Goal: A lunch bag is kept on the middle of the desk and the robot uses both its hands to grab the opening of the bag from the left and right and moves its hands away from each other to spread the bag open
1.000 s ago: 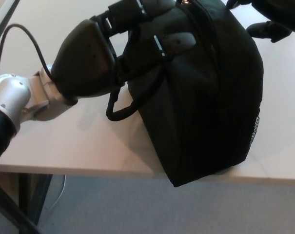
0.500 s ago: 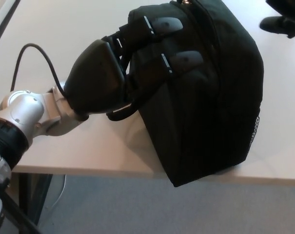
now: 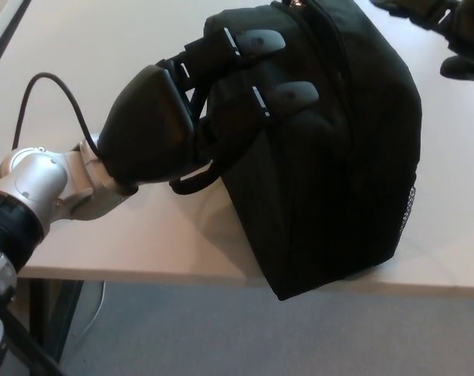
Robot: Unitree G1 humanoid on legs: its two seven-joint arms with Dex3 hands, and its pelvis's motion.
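Black fabric lunch bag [image 3: 338,157] stands centre-right of the frame on the pale desk [image 3: 103,47], overhanging its near edge. Left hand [image 3: 197,117] presses its fingers [image 3: 287,94] against the bag's left upper side. Right hand [image 3: 448,31] shows upper right, clear of the bag; its finger state cannot be made out.

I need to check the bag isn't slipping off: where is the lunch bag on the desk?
In the head view the lunch bag stands at the desk's near edge, its bottom corner overhanging, left hand against its left side.
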